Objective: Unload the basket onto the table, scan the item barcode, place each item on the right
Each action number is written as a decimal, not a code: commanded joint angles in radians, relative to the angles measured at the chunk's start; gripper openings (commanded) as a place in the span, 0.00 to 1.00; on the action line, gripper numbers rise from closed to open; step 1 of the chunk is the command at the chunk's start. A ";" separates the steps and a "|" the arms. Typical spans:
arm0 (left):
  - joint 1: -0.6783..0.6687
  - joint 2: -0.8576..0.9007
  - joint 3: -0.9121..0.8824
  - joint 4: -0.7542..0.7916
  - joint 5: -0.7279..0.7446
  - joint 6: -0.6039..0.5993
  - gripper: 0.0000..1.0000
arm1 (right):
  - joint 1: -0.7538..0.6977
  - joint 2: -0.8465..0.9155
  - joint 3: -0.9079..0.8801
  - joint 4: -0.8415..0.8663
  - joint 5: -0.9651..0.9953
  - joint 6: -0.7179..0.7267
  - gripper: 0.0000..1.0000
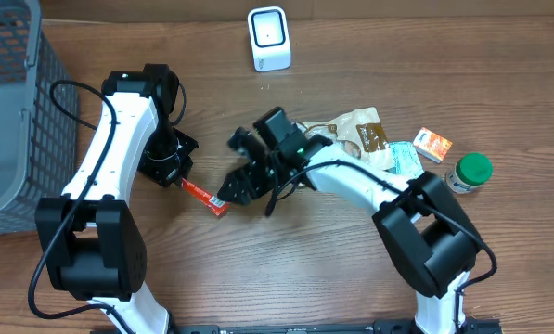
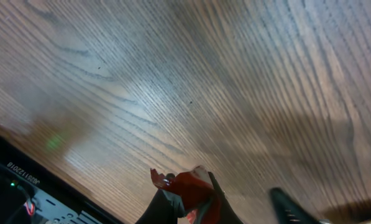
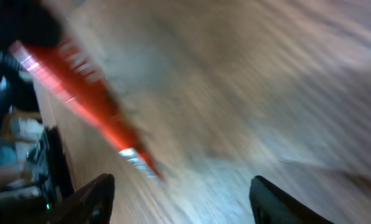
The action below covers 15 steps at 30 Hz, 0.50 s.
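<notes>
Overhead, left end effector (image 1: 177, 176) clamped one end of the packet (image 1: 205, 198) — right end effector (image 1: 235, 188), fingers apart, sat just beside its other end.

Grey mesh basket (image 1: 49, 93) far left, green-lidded jar (image 1: 469, 172), orange box (image 1: 433, 144), tan pouch (image 1: 365, 130)

Right wrist view blurred — red packet (image 3: 86, 93) a smear, print unreadable. Left wrist: its lower part cut by bottom edge. Overhead: packet markings too small to read; basket (image 1: 56, 111) cropped at left
</notes>
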 commanded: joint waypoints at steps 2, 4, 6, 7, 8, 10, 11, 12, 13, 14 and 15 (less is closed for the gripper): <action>-0.003 0.002 -0.003 0.002 0.033 -0.027 0.04 | 0.052 -0.006 0.003 0.012 0.020 -0.106 0.69; -0.003 0.002 -0.003 0.002 0.088 0.003 0.04 | 0.083 -0.006 0.003 0.011 0.129 -0.106 0.69; -0.002 0.002 -0.003 0.002 0.106 0.014 0.04 | 0.103 -0.006 0.003 0.012 0.158 -0.116 0.68; -0.002 0.002 -0.003 0.001 0.107 0.014 0.04 | 0.111 -0.006 0.003 0.014 0.161 -0.116 0.67; -0.002 0.002 -0.003 0.001 0.106 0.016 0.04 | 0.119 -0.006 0.003 0.017 0.161 -0.116 0.63; -0.002 0.002 -0.003 0.002 0.103 0.022 0.04 | 0.125 -0.006 0.003 0.021 0.161 -0.116 0.50; -0.002 0.002 -0.003 0.002 0.103 0.022 0.04 | 0.126 -0.006 0.003 0.023 0.161 -0.116 0.42; -0.002 0.002 -0.003 0.002 0.103 0.022 0.04 | 0.126 -0.006 0.003 0.023 0.161 -0.116 0.35; -0.002 0.002 -0.003 0.002 0.103 0.022 0.04 | 0.126 -0.006 0.003 0.023 0.161 -0.116 0.27; -0.002 0.002 -0.003 0.003 0.102 0.022 0.04 | 0.125 -0.006 0.003 0.023 0.161 -0.116 0.19; -0.002 0.002 -0.003 0.007 0.101 0.022 0.04 | 0.125 -0.006 0.003 0.023 0.161 -0.116 0.13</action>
